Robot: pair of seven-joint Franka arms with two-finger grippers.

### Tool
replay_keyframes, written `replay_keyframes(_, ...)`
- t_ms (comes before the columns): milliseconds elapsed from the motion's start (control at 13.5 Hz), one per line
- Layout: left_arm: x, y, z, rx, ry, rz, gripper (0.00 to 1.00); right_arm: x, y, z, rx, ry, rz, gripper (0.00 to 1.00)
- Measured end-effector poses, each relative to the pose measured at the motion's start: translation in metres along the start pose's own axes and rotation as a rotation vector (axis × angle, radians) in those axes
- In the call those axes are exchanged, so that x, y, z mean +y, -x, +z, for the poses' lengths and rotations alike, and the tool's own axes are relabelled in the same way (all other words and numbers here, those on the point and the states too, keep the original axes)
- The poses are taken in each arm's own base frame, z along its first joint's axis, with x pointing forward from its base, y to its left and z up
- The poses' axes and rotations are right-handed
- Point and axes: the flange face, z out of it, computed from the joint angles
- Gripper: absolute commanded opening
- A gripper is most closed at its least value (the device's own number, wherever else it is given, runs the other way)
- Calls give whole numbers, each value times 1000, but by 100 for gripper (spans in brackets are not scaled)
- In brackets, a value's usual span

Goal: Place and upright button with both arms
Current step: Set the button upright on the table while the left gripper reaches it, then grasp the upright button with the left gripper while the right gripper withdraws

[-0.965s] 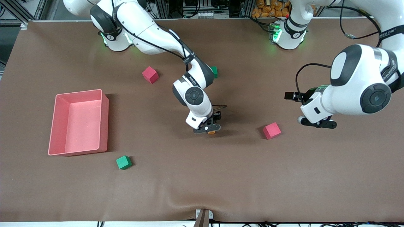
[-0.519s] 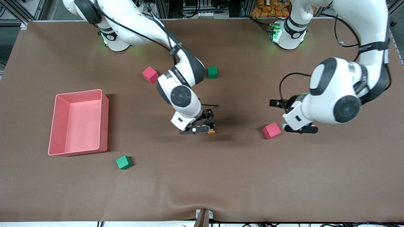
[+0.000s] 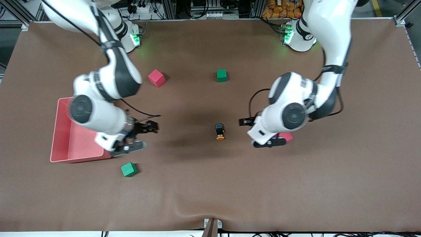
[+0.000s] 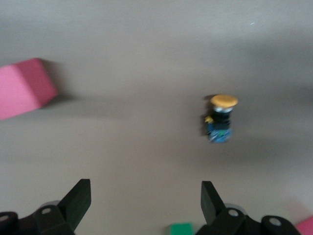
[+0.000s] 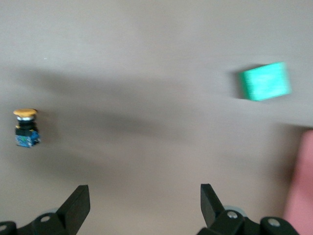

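The button (image 3: 219, 131) lies on its side on the brown table, its orange cap toward the front camera, with nothing touching it. It also shows in the left wrist view (image 4: 220, 120) and the right wrist view (image 5: 25, 128). My right gripper (image 3: 141, 136) is open and empty, high over the table beside the pink bin, well apart from the button; its jaws stand wide in its wrist view (image 5: 145, 205). My left gripper (image 3: 255, 132) is open and empty, over the table between the button and a red cube; its jaws stand wide too (image 4: 145, 205).
A pink bin (image 3: 65, 154) sits at the right arm's end. A red cube (image 3: 287, 137) is partly hidden under the left wrist. Another red cube (image 3: 156, 78) and a green cube (image 3: 221, 75) lie nearer the bases. A green cube (image 3: 128, 169) lies near the bin.
My right gripper has let go of the button and swung away toward the pink bin. My left gripper has moved in over the red cube toward the button, which stays where it was.
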Motion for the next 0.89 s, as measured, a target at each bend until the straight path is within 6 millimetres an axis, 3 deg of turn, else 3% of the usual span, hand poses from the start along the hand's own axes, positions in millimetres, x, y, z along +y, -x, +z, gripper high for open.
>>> replay_keyframes(148,21,-1,31,12,6,-1,92,23,20,-61,31,82,-7,100)
replay_keyframes(297,27,-12,52,14,66,-27,84,42,47,-119,54,136,10,100)
replay_keyframes(519,37,-19,79,-8,138,-58,82,96,93,-190,80,143,51,100)
replay_keyframes(668,44,-22,92,-7,149,-56,81,127,121,-221,86,142,94,100)
replay_keyframes(890,58,-21,116,10,155,-42,80,147,157,-249,57,134,149,100)
